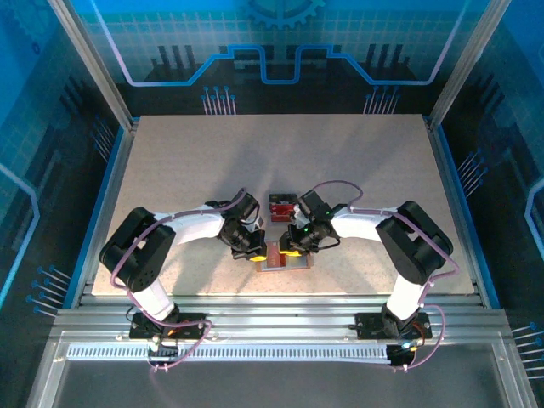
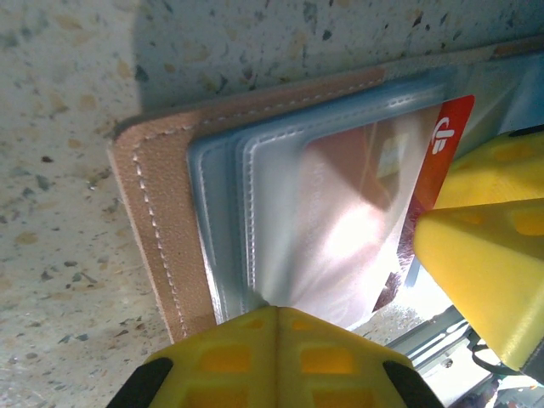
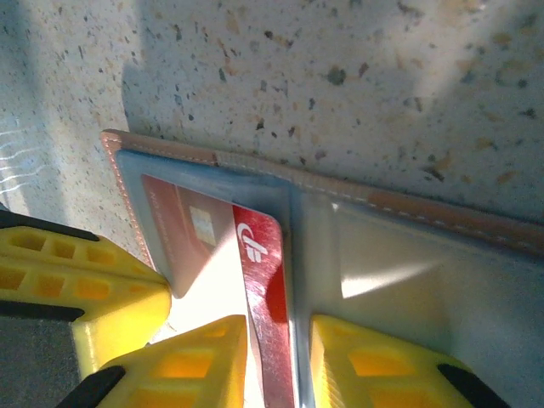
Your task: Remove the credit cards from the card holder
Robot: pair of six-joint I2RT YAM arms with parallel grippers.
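Observation:
The tan-brown card holder [image 1: 272,266] [image 2: 161,221] [image 3: 399,208] lies open on the table near its front edge, its pale blue-grey panels facing up. A red credit card [image 2: 455,136] [image 3: 259,246] sticks partway out of a clear pocket. My right gripper [image 1: 293,246] [image 3: 279,361] is partly open around that card's exposed end. At the opposite edge of the same panel, my left gripper [image 1: 253,246] [image 2: 276,313] has its yellow fingers closed together on the pocket's rim. Another red and dark card [image 1: 282,204] lies flat on the table just beyond the wallet.
The speckled tabletop [image 1: 204,161] stretches wide behind the wallet. A metal rail [image 1: 272,316] runs along the near edge, close to the holder. Both arms crowd in over the wallet from either side.

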